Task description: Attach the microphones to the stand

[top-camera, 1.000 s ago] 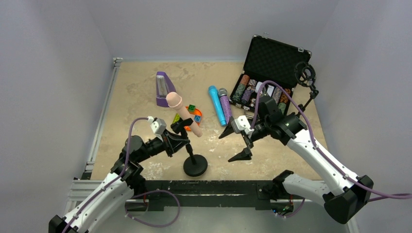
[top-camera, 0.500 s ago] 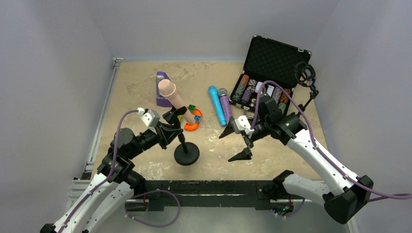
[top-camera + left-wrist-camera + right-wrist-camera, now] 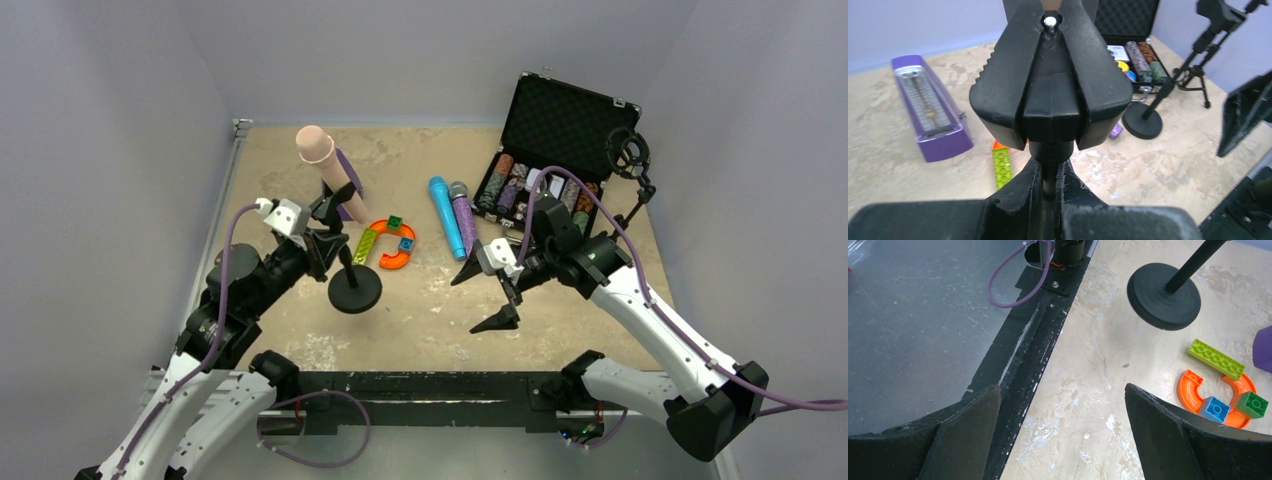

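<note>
While the stand point(image 3: 355, 293) is gripped at its pole by the left gripper point(image 3: 330, 240), the pink-beige microphone point(image 3: 325, 165) is seen seated in its clip. The blue microphone point(image 3: 440, 215) and purple microphone point(image 3: 463, 218) lie unattached on the table point(image 3: 270, 180), near the open, empty right gripper point(image 3: 480, 297).

Beige table point(image 3: 430, 320), metronome point(image 3: 930, 107), blue microphone point(image 3: 443, 217), purple microphone point(image 3: 464, 222), case point(image 3: 560, 112)

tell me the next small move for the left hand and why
Probably set the stand down and let go: the left hand is shut on its stem, the pink microphone is already clipped in, and the blue microphone and purple microphone lie unattached.
</note>
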Robot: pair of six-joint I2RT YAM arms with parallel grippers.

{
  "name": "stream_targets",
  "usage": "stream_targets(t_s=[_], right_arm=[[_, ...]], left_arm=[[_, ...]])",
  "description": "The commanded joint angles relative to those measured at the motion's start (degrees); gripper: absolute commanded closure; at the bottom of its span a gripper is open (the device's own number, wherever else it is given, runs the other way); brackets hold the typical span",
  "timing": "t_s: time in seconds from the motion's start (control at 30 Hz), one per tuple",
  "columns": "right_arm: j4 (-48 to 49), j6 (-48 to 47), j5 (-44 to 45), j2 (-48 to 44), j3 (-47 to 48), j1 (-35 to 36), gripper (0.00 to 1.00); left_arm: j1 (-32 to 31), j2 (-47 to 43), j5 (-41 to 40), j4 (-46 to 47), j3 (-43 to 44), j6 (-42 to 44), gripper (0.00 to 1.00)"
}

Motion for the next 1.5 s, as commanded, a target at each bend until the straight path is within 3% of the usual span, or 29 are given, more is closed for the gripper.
stream_targets(t_s=[0.0,0.27,0.43,0.57,0.8,1.07,1.47], right_arm=[[-0.48,-1.20,-1.73,-1.12,0.87,-0.29,0.03],[-1.07,-1.68,-1.86,-0.90,1.03,-0.26,0.03],[-2.51,-2.67,-2.24,-0.31,1.60,-0.26,0.03],[-3.09,-3.13,-2.52,-0.20,1.91,-0.26,0.03],[-3.18,-3.35,-2.37,-0.85,1.57,-0.26,0.03],[-3.18,-3.61,-1.75,-0.03,1.52,-0.26,0.03],[-5.18,-5.04,-1.47,2.02,2.36,-0.33,0.03]], left_arm=[[3.81,2.77,-4.02,3.36,5.84,1.50,1.00],[12.99,8.24,-2.89,5.46,8.03,0.99,1.00],[15.94,12.81,-7.62,8.68,9.76,3.20,1.00],[19.73,17.72,-9.04,14.88,9.65,3.80,1.00],[27.93,28.33,-6.34,33.77,6.75,2.73,1.00],[34.88,36.87,-2.50,46.41,5.41,4.59,1.00],[37.67,49.71,4.63,59.61,3.07,5.49,1.00]])
